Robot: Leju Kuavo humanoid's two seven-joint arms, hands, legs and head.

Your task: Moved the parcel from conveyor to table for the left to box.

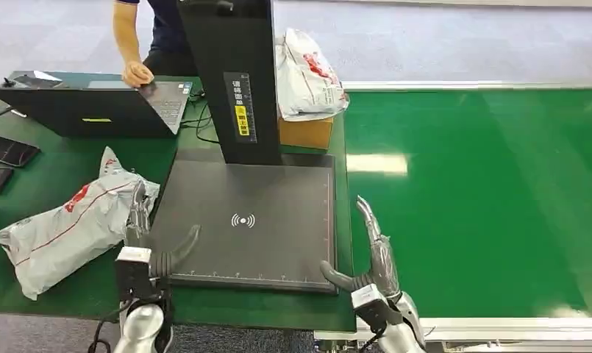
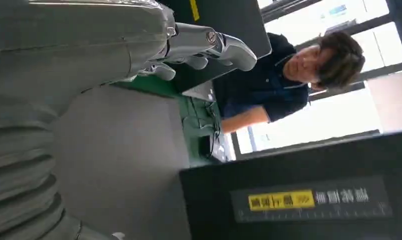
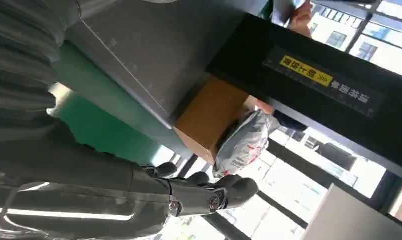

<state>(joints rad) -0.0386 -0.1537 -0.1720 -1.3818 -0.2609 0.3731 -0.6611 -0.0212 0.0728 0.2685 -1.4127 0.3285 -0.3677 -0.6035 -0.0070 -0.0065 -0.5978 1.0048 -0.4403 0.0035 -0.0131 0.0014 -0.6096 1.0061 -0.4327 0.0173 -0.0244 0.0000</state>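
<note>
Both arms reach up from the table's near edge — left robot hand [image 1: 142, 243] and right robot hand [image 1: 370, 257] open, fingers extended, empty.

The right hand [image 3: 139, 195] reaches out with its fingers [image 3: 228, 192] extended and nothing in them, hovering over the green belt [image 3: 96, 127]. Beside the belt lies the dark grey scanner plate [image 3: 154, 55], and a black post [image 3: 308, 95] with a yellow label [image 3: 306, 71] rises from it. A brown cardboard box [image 3: 211, 115] stands just beyond the plate's edge, and a grey plastic parcel [image 3: 246, 142] with red print rests in the top of the box
</note>
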